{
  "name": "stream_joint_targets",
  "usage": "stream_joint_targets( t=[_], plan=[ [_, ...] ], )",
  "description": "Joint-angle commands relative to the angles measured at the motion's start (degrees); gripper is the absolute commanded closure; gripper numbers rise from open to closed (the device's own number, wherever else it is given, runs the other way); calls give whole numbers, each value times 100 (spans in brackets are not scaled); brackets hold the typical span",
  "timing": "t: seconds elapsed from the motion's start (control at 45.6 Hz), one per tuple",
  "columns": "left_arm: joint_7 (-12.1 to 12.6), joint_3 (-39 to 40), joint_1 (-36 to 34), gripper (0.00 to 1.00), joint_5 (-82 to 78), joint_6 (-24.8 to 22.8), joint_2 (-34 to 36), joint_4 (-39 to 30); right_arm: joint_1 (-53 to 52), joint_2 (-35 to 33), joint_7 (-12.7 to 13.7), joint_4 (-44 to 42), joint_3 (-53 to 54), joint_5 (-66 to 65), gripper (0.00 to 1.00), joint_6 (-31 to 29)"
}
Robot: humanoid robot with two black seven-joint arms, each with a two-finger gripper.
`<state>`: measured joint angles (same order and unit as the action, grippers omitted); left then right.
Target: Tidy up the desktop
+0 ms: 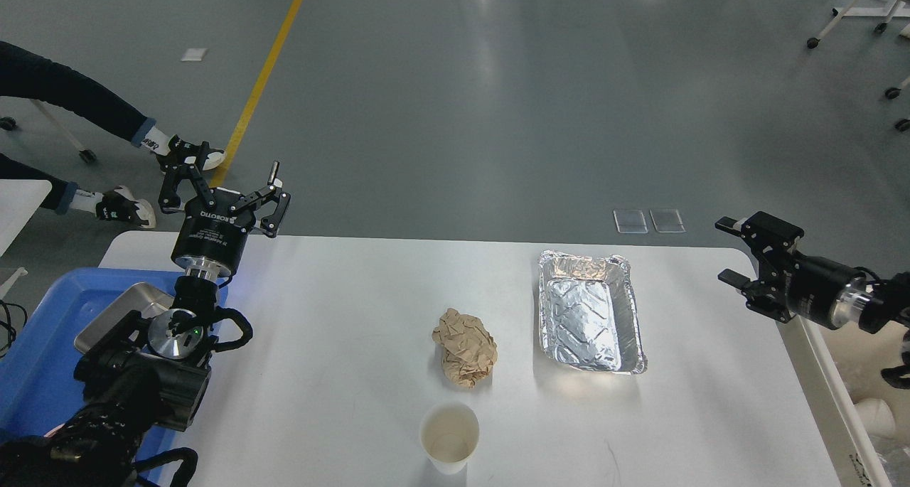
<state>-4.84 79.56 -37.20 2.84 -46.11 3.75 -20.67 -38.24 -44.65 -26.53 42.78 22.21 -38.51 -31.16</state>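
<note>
The white desktop holds a crumpled brown paper ball at its middle, a white paper cup upright near the front edge, and a foil tray to the right. My left gripper is open and empty, raised over the far left edge of the desktop. My right gripper is open and empty, above the desktop's right edge, to the right of the foil tray and apart from it.
A blue plastic tray at the left holds a steel pan, partly hidden by my left arm. A cream bin stands at the right. A person's legs are beyond the table at far left.
</note>
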Motion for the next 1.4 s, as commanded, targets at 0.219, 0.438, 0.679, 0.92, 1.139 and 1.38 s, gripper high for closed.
stream_joint_targets(
  t=[0.219,0.438,0.679,0.92,1.139,1.38],
  plan=[
    [-8,-2,336,2,-11,14,3,1,36,-2846,7,2708,2,-1826,0,13],
    [-8,-11,468,2,-20,14,56,-7,-43,-4271,-2,3394,46,-2661,0,13],
    [9,-20,503,2,-55,6,91,1,54,-5537,7,4168,-15,-2828,0,-22],
    [9,-117,520,2,-64,-12,100,1,124,-5652,7,4344,-472,-2828,0,-224],
    [9,-125,696,2,-64,-56,100,-8,142,-5143,95,4361,-1104,-2811,0,-417],
    [9,-125,767,2,-64,-56,109,-8,142,-4080,130,4344,-1430,-2688,0,-654]
  ],
)
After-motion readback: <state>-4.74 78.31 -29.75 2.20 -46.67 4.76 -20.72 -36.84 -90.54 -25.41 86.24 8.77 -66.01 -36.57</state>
